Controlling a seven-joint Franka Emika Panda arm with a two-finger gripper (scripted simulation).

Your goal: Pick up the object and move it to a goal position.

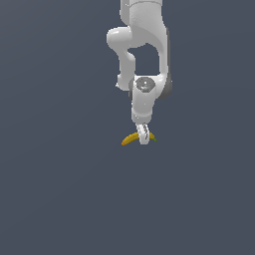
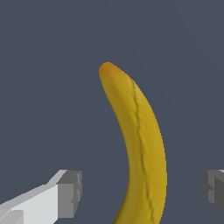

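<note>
A uniform dark blue-grey surface (image 1: pixel 60 199) fills both views, with no visible edge, wall or horizon. The banana (image 1: pixel 130 139) lies on this surface directly beneath the gripper (image 1: pixel 144 140), its yellow body curving out to the exterior view's left of the fingers and its dark greenish tip just showing on the other side. In the wrist view the banana (image 2: pixel 142 148) runs lengthwise through the gap between the two grey pads (image 2: pixel 70 194), one pad to either side of it, with bare surface visible between fruit and each pad. The jaws thus stand apart, straddling the banana without touching it. The white arm (image 1: pixel 142 45) descends from the top of the exterior view, wrist pointing straight down.
</note>
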